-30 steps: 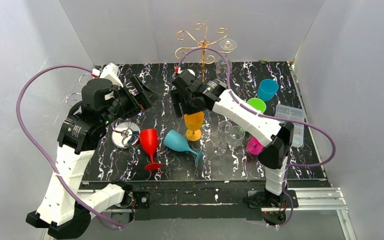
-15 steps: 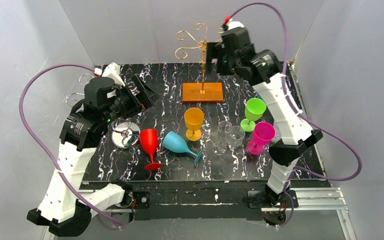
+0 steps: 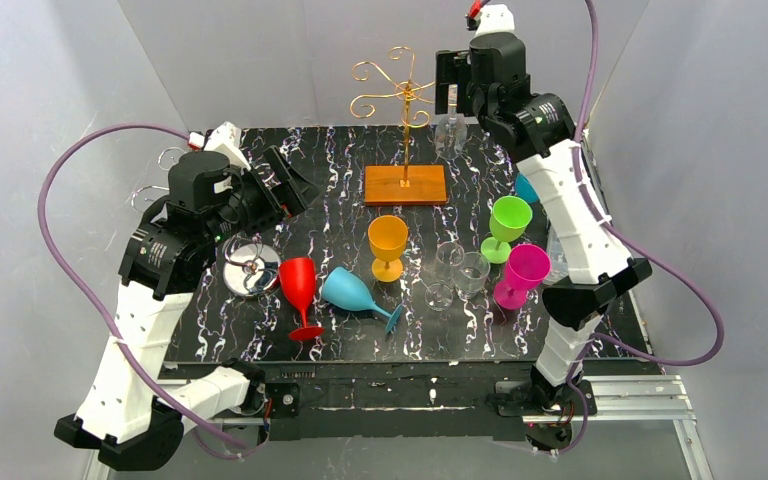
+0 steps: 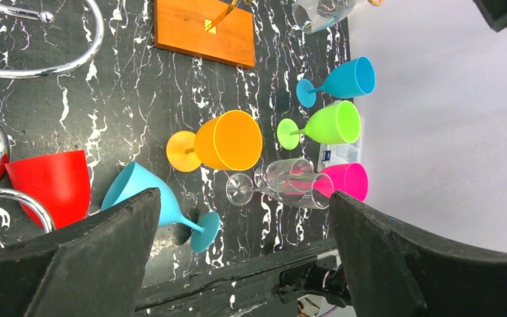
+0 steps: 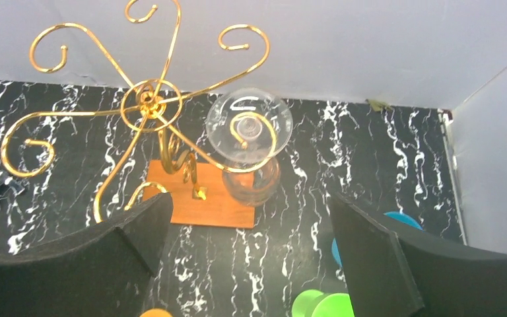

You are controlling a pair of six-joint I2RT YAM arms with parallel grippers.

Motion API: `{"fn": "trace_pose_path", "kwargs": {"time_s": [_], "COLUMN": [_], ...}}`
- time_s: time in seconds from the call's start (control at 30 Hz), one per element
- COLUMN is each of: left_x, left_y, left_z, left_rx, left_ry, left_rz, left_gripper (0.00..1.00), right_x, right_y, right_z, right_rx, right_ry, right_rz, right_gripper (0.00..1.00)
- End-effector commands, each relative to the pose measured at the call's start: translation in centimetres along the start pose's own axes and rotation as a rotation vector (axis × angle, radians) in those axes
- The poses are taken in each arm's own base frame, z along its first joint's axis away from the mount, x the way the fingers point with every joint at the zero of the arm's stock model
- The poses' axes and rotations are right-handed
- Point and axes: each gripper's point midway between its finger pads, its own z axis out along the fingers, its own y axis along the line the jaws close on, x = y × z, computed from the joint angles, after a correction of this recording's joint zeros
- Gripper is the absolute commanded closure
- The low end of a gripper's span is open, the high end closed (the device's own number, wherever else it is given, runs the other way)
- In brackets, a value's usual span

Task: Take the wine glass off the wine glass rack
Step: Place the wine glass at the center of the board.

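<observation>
The gold wire wine glass rack (image 3: 401, 92) stands on a wooden base (image 3: 406, 185) at the back of the table. A clear wine glass (image 3: 448, 131) hangs upside down from its right arm. In the right wrist view its round foot (image 5: 249, 123) rests in a gold hook of the rack (image 5: 148, 105). My right gripper (image 3: 450, 96) is open and empty, high above and just right of the rack; in its own view (image 5: 247, 257) the glass lies between and beyond the jaws. My left gripper (image 3: 295, 190) is open and empty over the table's left side, also in its own view (image 4: 244, 257).
Standing on the table are an orange glass (image 3: 388, 243), a green one (image 3: 508, 222), a pink one (image 3: 522, 272) and clear glasses (image 3: 460, 270). A blue glass (image 3: 357, 293) and a red one lie on their sides. A chrome rack (image 3: 250, 268) stands at the left.
My right arm has swung from low over the table's middle up to the back, beside the rack's top, and risen a little more. The left arm has hardly moved.
</observation>
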Motion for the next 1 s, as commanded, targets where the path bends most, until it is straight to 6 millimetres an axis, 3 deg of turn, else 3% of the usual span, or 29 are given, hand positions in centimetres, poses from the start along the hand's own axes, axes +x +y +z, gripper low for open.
{"fn": "trace_pose_path", "kwargs": {"time_s": [0.0, 0.27, 0.6, 0.97], "left_x": [-0.5, -0.7, -0.7, -0.7], "left_y": [-0.2, -0.2, -0.1, 0.1], "left_z": [-0.9, -1.2, -1.1, -1.1], "left_rx": [0.000, -0.002, -0.007, -0.012], "left_ry": [-0.015, -0.020, -0.019, -0.019], "left_rz": [0.021, 0.028, 0.032, 0.035], "left_gripper": [0.02, 0.02, 0.02, 0.02], "right_x": [-2.1, -1.4, -0.7, 0.9], "right_y": [-0.4, 0.7, -0.5, 0.8], "right_z": [2.4, 5.4, 7.6, 9.7], "right_rx": [0.000, -0.057, -0.044, -0.098], "right_ry": [-0.093, -0.081, -0.062, -0.025], "right_rz": [-0.043, -0.065, -0.048, -0.023], "right_gripper": [0.02, 0.02, 0.02, 0.02]}}
